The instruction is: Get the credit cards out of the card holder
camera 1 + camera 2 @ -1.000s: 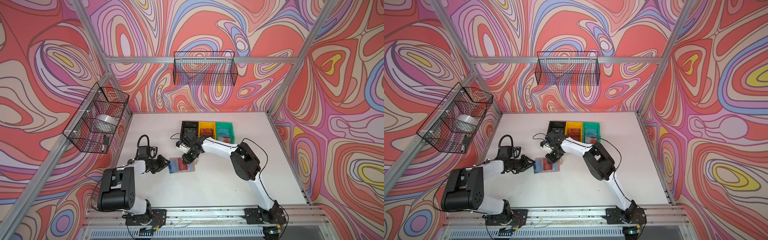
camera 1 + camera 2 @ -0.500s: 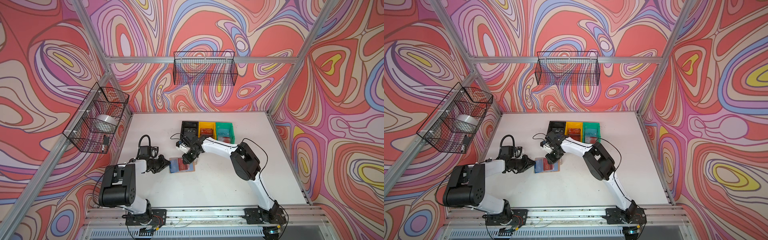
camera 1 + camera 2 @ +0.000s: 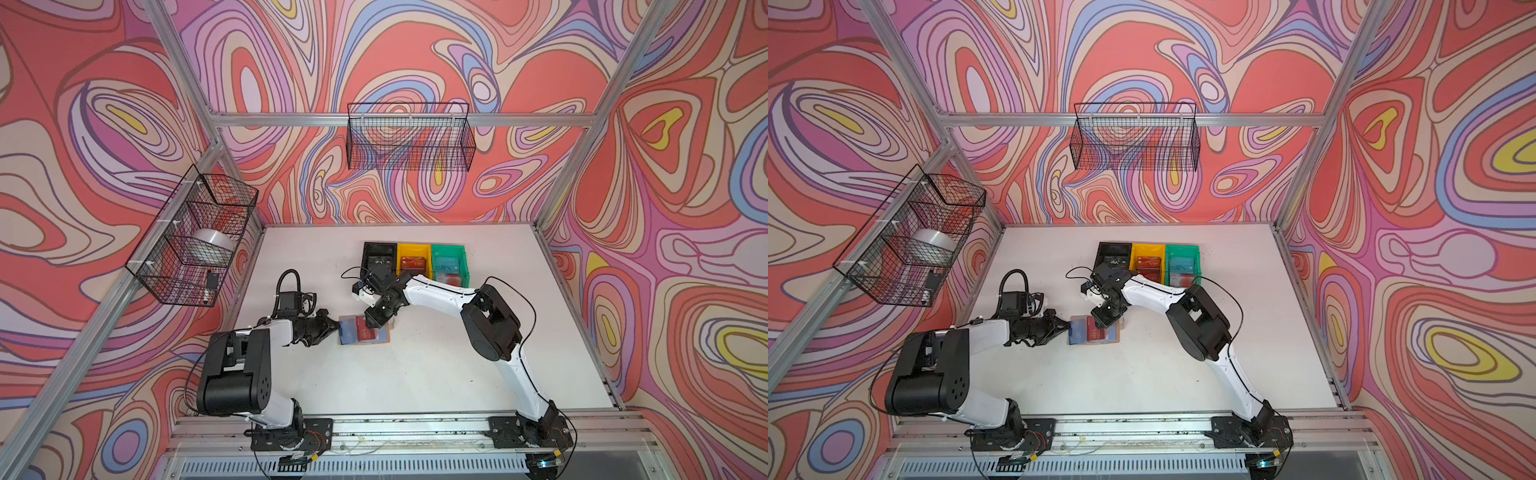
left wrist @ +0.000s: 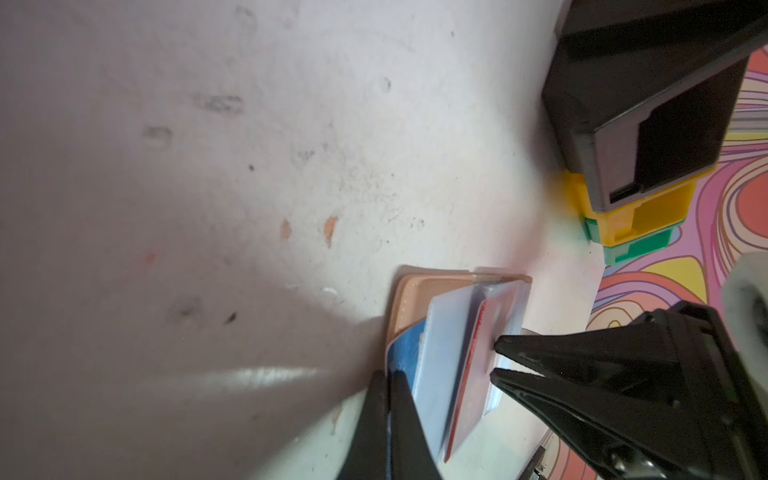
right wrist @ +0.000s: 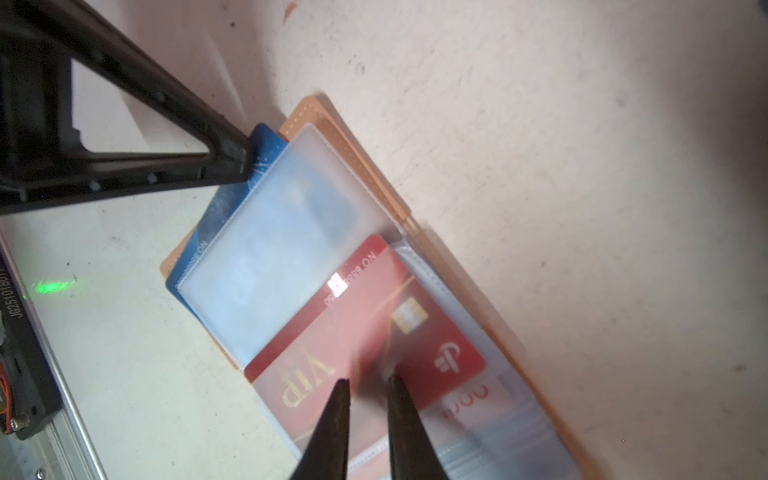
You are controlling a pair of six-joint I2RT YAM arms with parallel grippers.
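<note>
The tan card holder [image 3: 384, 338] [image 5: 374, 174] lies open on the table in both top views, its clear sleeves facing up. A blue credit card [image 5: 224, 208] [image 4: 405, 353] sticks out of the holder's left side. My left gripper [image 3: 337, 328] [image 4: 388, 376] is shut on that card's edge. A red "VIP" card [image 5: 365, 324] sits in a sleeve, and a pale card with red marks [image 5: 469, 399] is beside it. My right gripper [image 3: 371, 322] [image 5: 368, 382] rests its tips on the sleeve over the red card, jaws a narrow gap apart with nothing clamped.
A black bin [image 3: 378, 257], a yellow bin [image 3: 412, 259] and a green bin [image 3: 448, 266] stand in a row behind the holder, with cards in them. Wire baskets hang on the left wall [image 3: 195, 232] and the back wall [image 3: 409, 137].
My left gripper has closed onto the blue card's edge. The right arm and the holder have stayed where they were.
</note>
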